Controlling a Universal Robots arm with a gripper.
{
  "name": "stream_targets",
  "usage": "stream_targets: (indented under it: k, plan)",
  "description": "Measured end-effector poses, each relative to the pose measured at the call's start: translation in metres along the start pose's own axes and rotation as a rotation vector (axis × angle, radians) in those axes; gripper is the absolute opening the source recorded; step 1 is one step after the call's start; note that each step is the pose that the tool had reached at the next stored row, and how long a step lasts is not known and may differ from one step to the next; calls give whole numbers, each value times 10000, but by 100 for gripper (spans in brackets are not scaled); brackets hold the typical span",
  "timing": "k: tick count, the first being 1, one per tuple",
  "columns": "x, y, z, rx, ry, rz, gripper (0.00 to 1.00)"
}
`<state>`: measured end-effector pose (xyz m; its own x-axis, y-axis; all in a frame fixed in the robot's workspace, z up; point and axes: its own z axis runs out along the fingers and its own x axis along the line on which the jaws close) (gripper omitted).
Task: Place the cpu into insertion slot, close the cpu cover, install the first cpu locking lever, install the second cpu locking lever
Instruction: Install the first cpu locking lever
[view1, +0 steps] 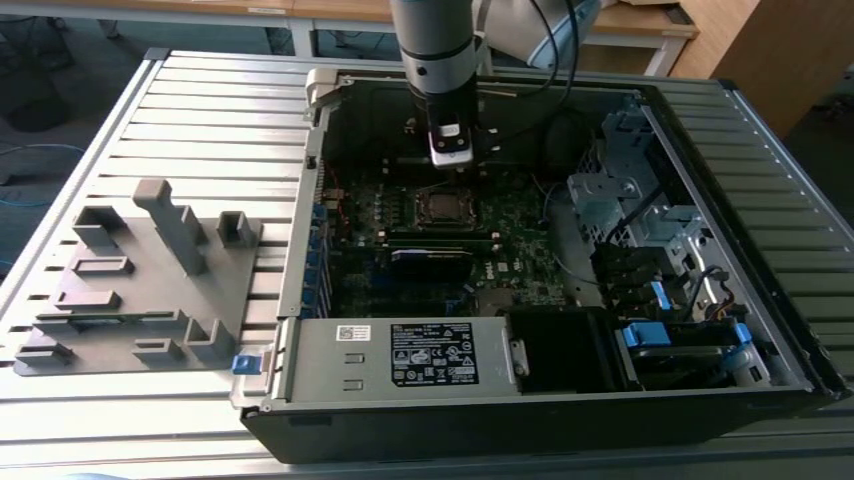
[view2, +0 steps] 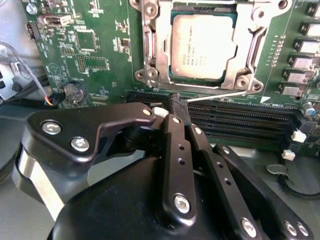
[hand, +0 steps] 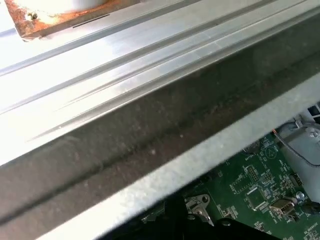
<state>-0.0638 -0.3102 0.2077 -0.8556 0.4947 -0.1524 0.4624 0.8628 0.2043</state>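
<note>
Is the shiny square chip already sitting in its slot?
Yes, in the second wrist view the cpu lies inside the insertion slot, framed by its metal rim.

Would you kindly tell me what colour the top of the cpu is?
Dull silver-grey; the cpu shows best in the second wrist view.

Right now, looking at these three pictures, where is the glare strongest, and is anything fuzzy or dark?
In the first wrist view the pale metal rails wash out almost white and look soft. In the second wrist view the cpu is evenly lit and crisp, while the gripper looms dark and slightly blurred up close. In the exterior view the computer case interior lies in shadow.
</note>
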Motion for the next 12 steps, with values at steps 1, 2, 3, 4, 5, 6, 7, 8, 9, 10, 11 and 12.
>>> stream_targets:
  k: [1, 2, 3, 4, 5, 6, 7, 8, 9, 10, 11, 12]
  plan:
    - [1, 0, 0, -11, 6, 4, 11]
    - [1, 0, 0, -25, 13, 8, 11]
    - [3, 0, 0, -47, 25, 14, 11]
    - [5, 0, 0, -78, 41, 22, 11]
    - [6, 0, -1, -111, 59, 31, 11]
    - [8, 0, -1, -149, 80, 42, 11]
    - [9, 0, -1, -189, 102, 52, 11]
    - [9, 0, -1, -214, 116, 59, 11]
    - [9, 0, -1, -217, 117, 60, 11]
    - [9, 0, -1, -220, 117, 62, 11]
    - [9, 0, 1, -225, 115, 62, 11]
    - [10, -1, 5, -229, 107, 59, 11]
